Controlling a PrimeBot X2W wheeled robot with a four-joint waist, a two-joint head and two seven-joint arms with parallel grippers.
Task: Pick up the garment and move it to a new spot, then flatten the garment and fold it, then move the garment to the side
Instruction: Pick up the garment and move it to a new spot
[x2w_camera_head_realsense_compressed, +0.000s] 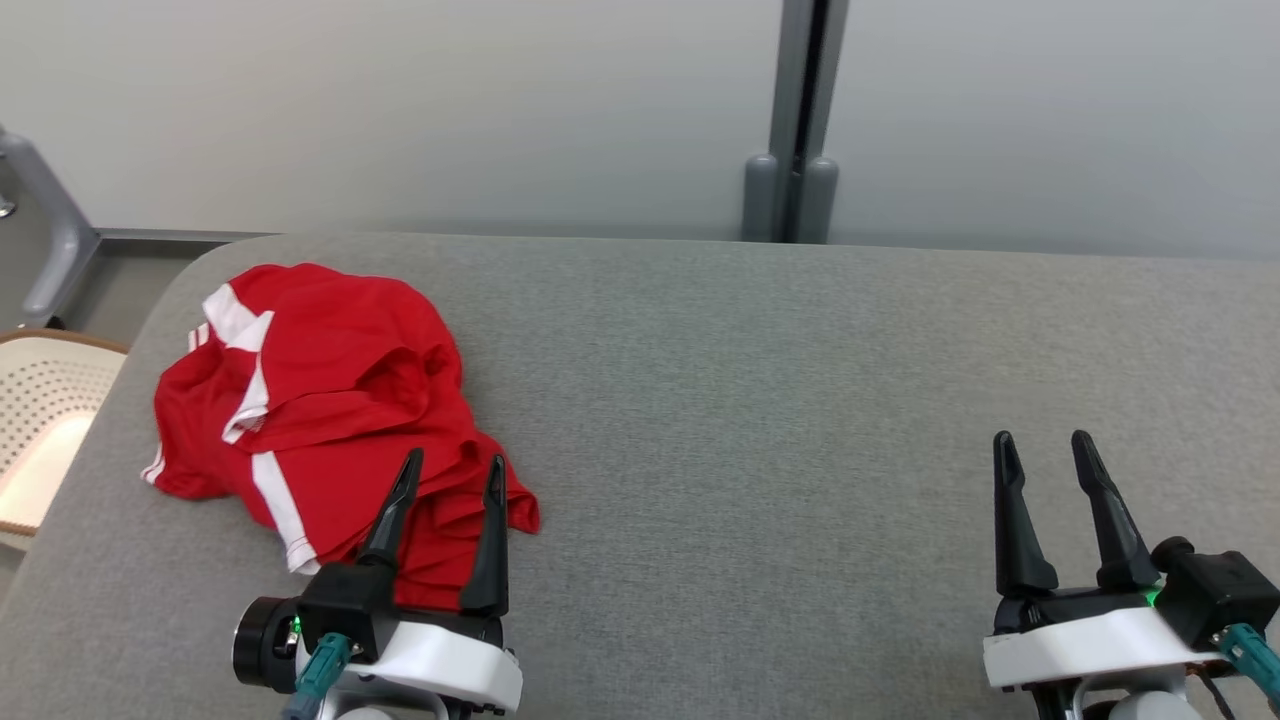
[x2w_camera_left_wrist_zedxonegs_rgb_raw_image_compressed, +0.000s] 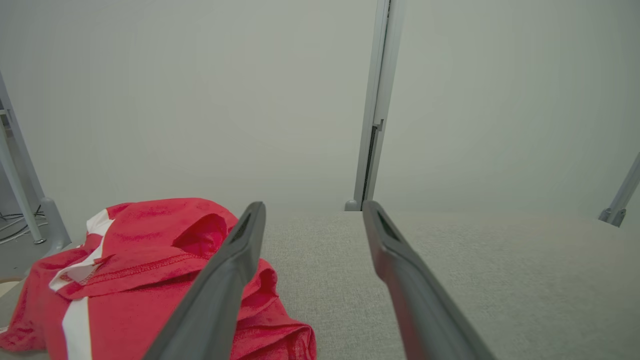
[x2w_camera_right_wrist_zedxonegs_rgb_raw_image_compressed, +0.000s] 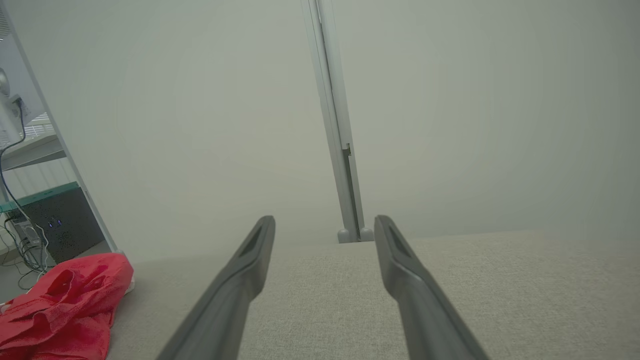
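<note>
The red garment with white stripes is lying crumpled on the left part of the grey padded surface, near its rounded far corner. The left gripper is hovering over the near edge of the heap, its two fingers spread with nothing between them. They are not touching the cloth.

For a good pick, I think this gripper should be going down on a thick fold, not on one thin layer. It should be closing fully before lifting, so that the whole heap is coming up together. The right gripper is waiting well apart at the right, also spread and empty. The wide bare middle is looking like a suitable new spot.

The surface is looking soft and woven, so the cloth may be dragging a little. At the left a pale perforated basket is standing beside it. A grey post is rising behind the middle, and a plain pale wall is closing the back.
</note>
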